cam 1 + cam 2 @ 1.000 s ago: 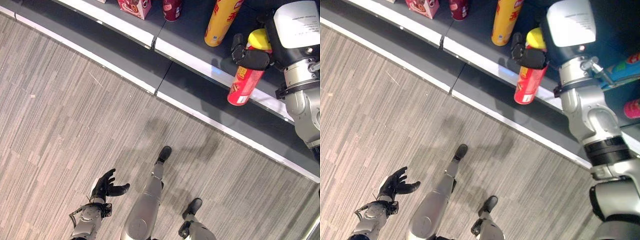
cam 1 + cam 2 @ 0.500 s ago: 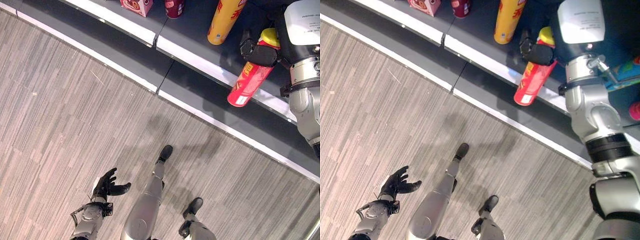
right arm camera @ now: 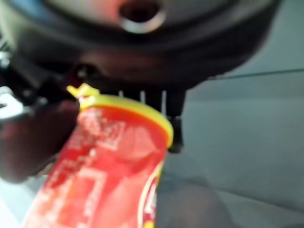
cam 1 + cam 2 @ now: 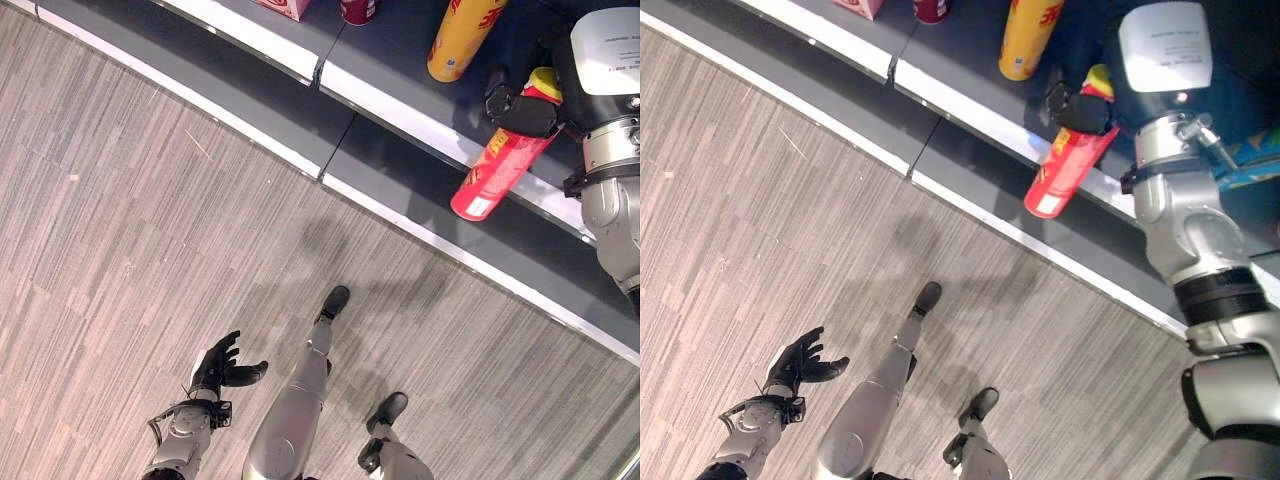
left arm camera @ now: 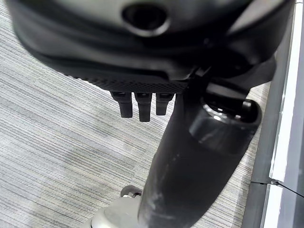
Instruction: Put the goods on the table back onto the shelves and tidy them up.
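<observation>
Down at lower left over the striped floor [image 4: 120,250]: left hand [image 4: 218,366], fingers loosely spread, thumb out to the side, nothing in it. Along the top, on the grey shelf [image 4: 400,105], from left to right: pink box [image 4: 285,6], dark red can [image 4: 358,10], upright yellow tube [image 4: 462,35]. Far right: right hand [image 4: 520,108] wrapped around the yellow-capped end of a red canister [image 4: 495,170] (red body, yellow lid, pale base), tilted, lid end over the shelf, base hanging out past the white shelf edge.
</observation>
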